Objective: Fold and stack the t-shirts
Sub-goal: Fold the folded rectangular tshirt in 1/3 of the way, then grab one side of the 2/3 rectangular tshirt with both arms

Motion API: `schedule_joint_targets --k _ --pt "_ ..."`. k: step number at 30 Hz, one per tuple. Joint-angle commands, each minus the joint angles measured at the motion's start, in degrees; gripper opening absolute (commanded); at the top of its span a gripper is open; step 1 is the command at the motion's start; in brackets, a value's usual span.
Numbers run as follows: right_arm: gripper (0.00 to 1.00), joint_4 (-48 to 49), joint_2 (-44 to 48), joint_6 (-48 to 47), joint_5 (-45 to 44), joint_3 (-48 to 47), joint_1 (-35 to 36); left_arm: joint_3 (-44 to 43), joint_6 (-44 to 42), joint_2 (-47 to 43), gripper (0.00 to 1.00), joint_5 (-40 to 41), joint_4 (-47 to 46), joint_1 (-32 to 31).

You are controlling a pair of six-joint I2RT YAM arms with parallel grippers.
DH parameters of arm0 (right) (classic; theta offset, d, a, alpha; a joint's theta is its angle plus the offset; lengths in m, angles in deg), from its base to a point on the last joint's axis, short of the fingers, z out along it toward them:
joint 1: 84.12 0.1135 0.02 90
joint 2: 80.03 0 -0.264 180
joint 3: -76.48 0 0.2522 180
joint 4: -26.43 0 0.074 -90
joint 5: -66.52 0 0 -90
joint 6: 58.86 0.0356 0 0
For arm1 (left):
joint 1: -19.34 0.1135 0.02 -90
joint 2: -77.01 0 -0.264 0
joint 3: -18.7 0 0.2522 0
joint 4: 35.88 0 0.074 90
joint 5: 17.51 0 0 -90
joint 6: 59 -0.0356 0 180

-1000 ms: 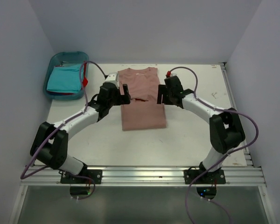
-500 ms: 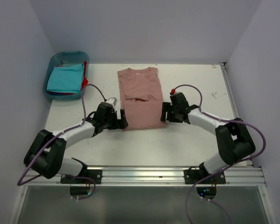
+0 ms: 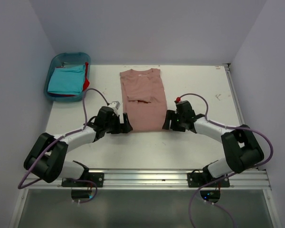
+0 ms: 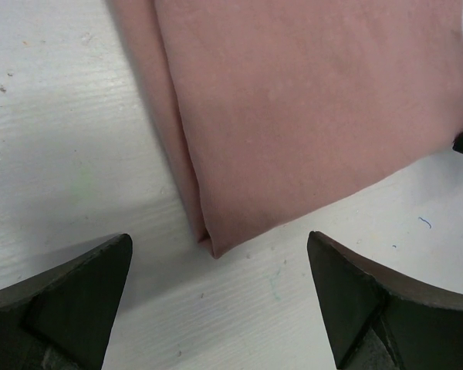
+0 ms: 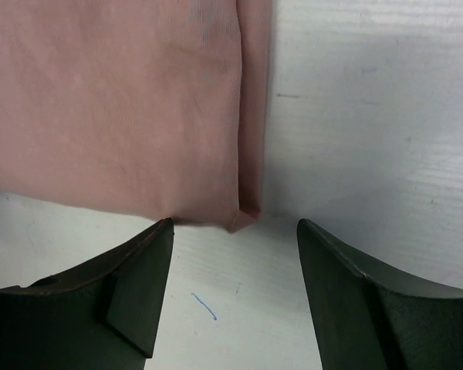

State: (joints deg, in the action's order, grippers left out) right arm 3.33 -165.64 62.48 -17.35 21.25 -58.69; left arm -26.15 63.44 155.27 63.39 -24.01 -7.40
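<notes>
- Pink t-shirt (image 3: 143, 99) lay flat mid desk (image 3: 199, 90), sides folded in, hem nearest arms.
- Left fingers (image 4: 69, 293) spread wide, empty, straddling near-left hem corner.
- Right fingers (image 5: 131, 293) likewise spread, empty, at near-right corner.
- Likely set to pinch hem and fold it toward collar.
- Little desk beyond collar; open desk either side.
- Turquoise t-shirt (image 3: 66, 80) in bin (image 3: 54, 64), well apart.

A white desk (image 3: 147, 147), lightly scuffed and pen-marked, is boxed in on three sides by plain pale grey walls (image 3: 147, 28). An aluminium rail (image 3: 147, 176) runs along its near edge. The light is soft and even.
</notes>
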Motion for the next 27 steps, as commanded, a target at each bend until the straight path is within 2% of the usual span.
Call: schedule_joint_targets --k 1,5,16,20,22,23,26,27 --pt "0.69 1.61 4.82 1.98 1.87 3.15 -0.29 1.12 1.13 0.23 1.0 -2.58 -3.12 0.11" --pt "0.68 2.75 6.59 2.15 0.64 5.87 -0.29 2.35 1.04 1.28 1.0 -2.06 -4.35 0.11" --pt "0.61 11.19 -4.74 1.89 0.46 4.47 -0.38 3.49 1.3 8.49 1.0 -1.44 -9.71 0.29" --pt "0.55 11.19 -5.8 1.71 1.07 3.42 -0.38 3.49 0.86 8.93 1.0 -1.62 -9.54 0.29" --pt "0.5 10.66 -5.72 1.71 1.25 3.42 -0.38 3.58 0.69 8.93 0.96 -2.06 -9.36 0.37" --pt "0.45 10.31 -5.19 1.63 1.16 3.59 -0.38 3.67 0.69 8.93 0.9 -2.84 -9.27 0.37" --pt "0.38 9.52 -3.62 1.36 0.9 4.2 -0.38 3.76 0.34 9.28 0.77 -5.21 -9.36 0.46" --pt "0.36 9.52 -3.26 1.28 0.73 4.38 -0.38 3.76 0.34 9.54 0.68 -5.83 -9.27 0.46"
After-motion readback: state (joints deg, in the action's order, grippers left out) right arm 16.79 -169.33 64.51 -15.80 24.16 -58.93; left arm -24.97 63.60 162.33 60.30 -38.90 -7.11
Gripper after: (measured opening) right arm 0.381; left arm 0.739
